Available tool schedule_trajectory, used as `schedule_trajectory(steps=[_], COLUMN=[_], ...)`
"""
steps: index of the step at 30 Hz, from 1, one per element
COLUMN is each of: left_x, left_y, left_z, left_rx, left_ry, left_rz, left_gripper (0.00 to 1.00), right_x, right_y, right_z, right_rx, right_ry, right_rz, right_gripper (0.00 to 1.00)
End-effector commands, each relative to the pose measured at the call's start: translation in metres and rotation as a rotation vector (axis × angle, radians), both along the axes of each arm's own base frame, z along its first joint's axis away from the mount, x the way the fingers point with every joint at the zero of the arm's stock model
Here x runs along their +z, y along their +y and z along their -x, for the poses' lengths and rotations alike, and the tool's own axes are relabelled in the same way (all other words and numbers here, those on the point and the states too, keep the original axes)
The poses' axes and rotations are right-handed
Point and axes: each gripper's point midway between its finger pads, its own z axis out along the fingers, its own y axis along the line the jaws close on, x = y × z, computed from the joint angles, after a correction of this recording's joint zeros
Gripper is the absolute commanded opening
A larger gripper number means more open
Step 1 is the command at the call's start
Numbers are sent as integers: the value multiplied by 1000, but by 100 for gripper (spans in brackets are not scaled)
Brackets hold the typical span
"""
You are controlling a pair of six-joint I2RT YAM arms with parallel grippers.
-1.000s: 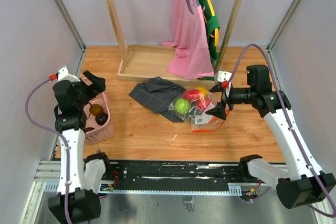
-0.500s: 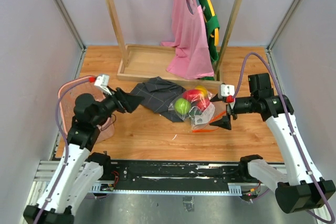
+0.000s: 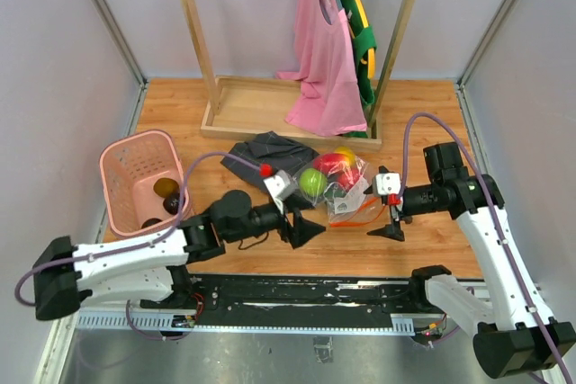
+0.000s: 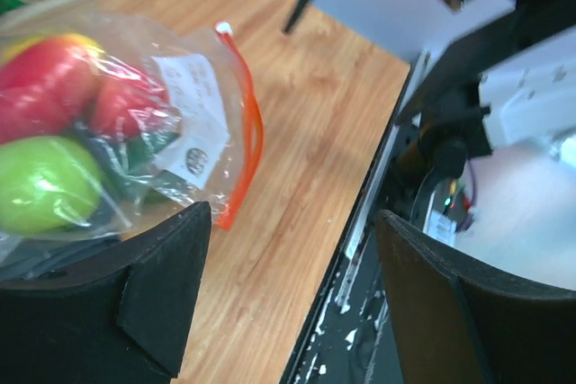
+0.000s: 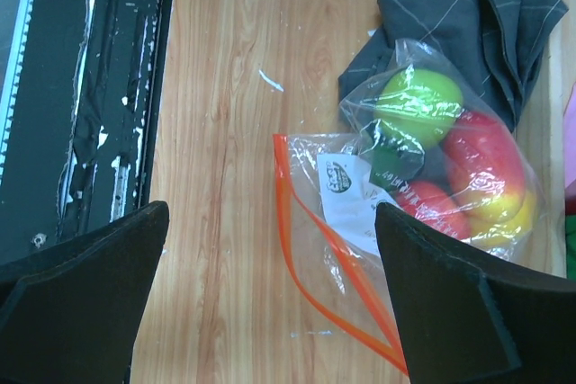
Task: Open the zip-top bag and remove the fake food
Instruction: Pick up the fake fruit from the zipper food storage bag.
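Observation:
The zip-top bag lies on the wood table, clear and crinkly, with a white label. Its orange zip strip faces the near edge, and the two strips part into a narrow loop. Inside is the fake food: a lime green fruit, a red-yellow one, a red one and a dark green one. My left gripper is open and empty, well above the table at the bag's near-left; in its own view the bag lies ahead left. My right gripper is open and empty, just right of the bag's mouth.
A grey checked cloth lies behind the bag, touching it. A pink slotted basket at the left holds dark fruits. A wooden clothes rack with a pink garment stands at the back. A black rail runs along the near edge.
My left arm has swung from over the basket across to the bag's near-left side, and its jaws have narrowed a little. My right gripper has dropped lower toward the near edge.

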Motion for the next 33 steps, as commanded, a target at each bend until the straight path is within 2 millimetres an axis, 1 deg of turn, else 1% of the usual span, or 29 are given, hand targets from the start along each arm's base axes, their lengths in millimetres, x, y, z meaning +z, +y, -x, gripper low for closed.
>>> schedule_trajectory(steps=[1, 4, 10, 13, 14, 16, 17, 21, 24, 27, 29, 33], left_x=[-4, -17, -42, -56, -61, -75, -85, -101, -107, -116, -121, -127], left_y=[-28, -42, -66, -76, -79, -87, -92, -105, -108, -105, -105, -105], left_z=[3, 8, -10, -17, -19, -23, -24, -32, -43, -56, -62, -68], left_rx=[9, -4, 49, 67, 71, 71, 67, 82, 137, 214, 246, 277], left_ry=[-310, -434, -513, -523, -523, -516, -511, -502, -498, -489, -484, -477], left_rz=[-12, -20, -110, -135, -145, -170, -193, -232, -253, -295, -318, -354], left_gripper=[77, 78, 78, 74, 71, 65, 63, 61, 61, 62, 58, 47], right_x=[-13, -15, -27, -31, -32, -33, -34, -38, -42, -46, -48, -52], right_y=[-13, -16, -24, -27, -28, -29, -30, -33, -35, -37, -38, -38], right_z=[3, 1, -4, -5, -6, -8, -9, -13, -15, -17, -18, -19], right_rx=[-38, -60, -100, -117, -123, -133, -137, -154, -167, -176, -179, -177], right_ry=[9, 7, 13, 20, 23, 25, 24, 35, 53, 75, 85, 87], right_rz=[60, 75, 115, 120, 120, 119, 119, 121, 121, 123, 126, 124], right_gripper=[99, 99, 99, 100, 100, 100, 99, 97, 93, 88, 86, 81])
